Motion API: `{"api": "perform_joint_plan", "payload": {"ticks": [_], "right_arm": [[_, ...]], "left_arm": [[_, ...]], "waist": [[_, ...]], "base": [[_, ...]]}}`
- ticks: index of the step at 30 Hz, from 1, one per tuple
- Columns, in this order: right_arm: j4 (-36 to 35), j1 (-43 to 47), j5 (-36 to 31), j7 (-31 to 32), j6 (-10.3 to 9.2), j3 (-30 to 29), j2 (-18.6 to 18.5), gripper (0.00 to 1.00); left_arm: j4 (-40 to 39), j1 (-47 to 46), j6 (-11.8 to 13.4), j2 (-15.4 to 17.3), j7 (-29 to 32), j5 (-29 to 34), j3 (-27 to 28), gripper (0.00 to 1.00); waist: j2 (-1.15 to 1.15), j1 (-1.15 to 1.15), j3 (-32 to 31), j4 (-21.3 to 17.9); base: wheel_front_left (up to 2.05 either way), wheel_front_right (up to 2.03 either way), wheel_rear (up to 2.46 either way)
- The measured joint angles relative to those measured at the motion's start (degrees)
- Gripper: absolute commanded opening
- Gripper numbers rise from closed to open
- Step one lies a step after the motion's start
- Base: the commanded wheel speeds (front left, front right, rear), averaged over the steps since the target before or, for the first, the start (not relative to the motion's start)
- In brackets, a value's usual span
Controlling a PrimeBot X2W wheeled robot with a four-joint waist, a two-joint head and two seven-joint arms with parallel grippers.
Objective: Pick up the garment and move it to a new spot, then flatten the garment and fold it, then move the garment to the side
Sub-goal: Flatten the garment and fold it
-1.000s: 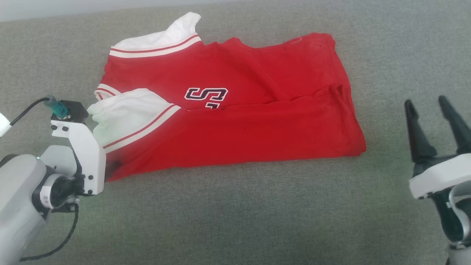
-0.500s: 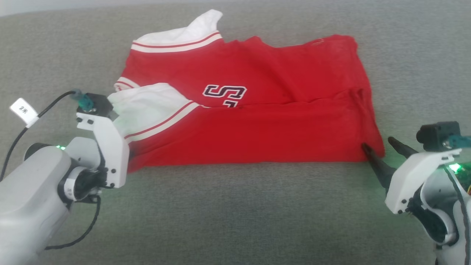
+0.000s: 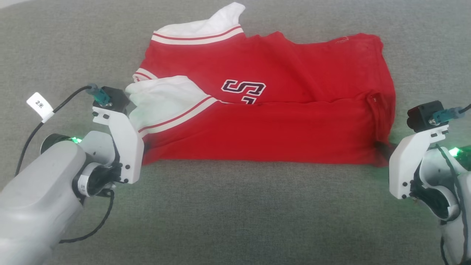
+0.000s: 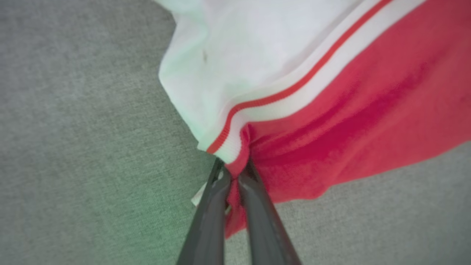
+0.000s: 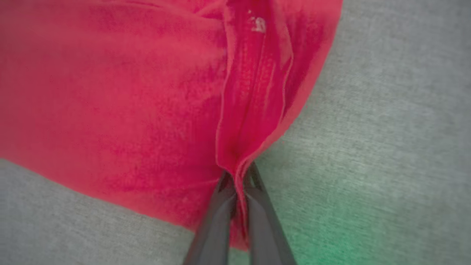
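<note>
While the garment lies folded lengthwise across the middle of the grey cloth surface, the head view puts the left gripper at its near-left corner and the right gripper at its near-right corner, both low on the surface. White striped trim sits at the left end, plain red hem at the right.

Over to the left wrist view: the two dark fingers are pinched almost together, with a tuck of red cloth and ribbed trim caught between them.

Right wrist view: those fingers are likewise closed down on a bunched corner of red hem, several layers gathered in the pinch.

It looks like the next fold, or a carry, is on. The sensible way is to raise both corners together and level. Keeping the near edge taut between the grippers and travelling evenly should stop either thin pinch slipping, and stop the layers beneath dragging out of line.
</note>
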Motion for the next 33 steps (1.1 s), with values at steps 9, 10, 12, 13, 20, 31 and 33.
{"api": "perform_joint_plan", "payload": {"ticks": [9,10,12,13,20,31,33], "right_arm": [[-0.59,-0.16,1.07,0.43,0.02,0.91,-2.09,0.0],[-1.11,-0.08,1.26,0.7,0.02,0.97,-2.45,0.0],[-1.81,0.14,2.1,1.47,0.02,0.92,-3.24,0.0],[-2.47,0.35,2.38,2.05,0.02,1.0,-3.86,0.0],[-8.11,3.37,4.6,5.72,0.01,-0.35,-7.33,0.0],[-15.49,11.68,6.55,11.87,0.01,-3.87,-8.54,0.0],[-16.1,13.44,6.62,12.57,0.01,-4.6,-8.08,0.0]], "left_arm": [[-1.46,0.2,0.09,0.96,0.6,-0.24,-0.02,0.0],[-2.05,0.44,0.33,1.31,0.9,-0.25,-0.03,0.0],[-3.56,0.8,0.89,2.26,1.45,-0.26,-0.05,0.0],[-4.48,0.86,1.32,2.71,1.68,-0.25,-0.09,0.0],[-13.15,3.16,5.11,6.89,3.68,-0.26,0.15,0.0],[-27.62,11.48,13.29,13.02,5.75,-1.57,0.04,0.0],[-29.16,13.05,14.36,13.56,5.69,-1.71,-0.13,0.0]], "waist": [[0.0,0.0,-1.03,0.35],[0.0,0.0,-1.23,0.38],[0.0,0.0,-1.62,0.47],[0.0,0.0,-1.8,0.51],[0.0,0.0,-2.92,0.89],[0.0,0.0,-3.8,0.97],[0.0,0.0,-3.79,0.96]], "base": [[0.0,0.0,0.0],[0.0,0.0,0.0],[0.0,0.0,0.0],[0.0,0.0,0.0],[0.0,0.0,0.0],[0.0,0.0,0.0],[0.0,0.0,0.0]]}}
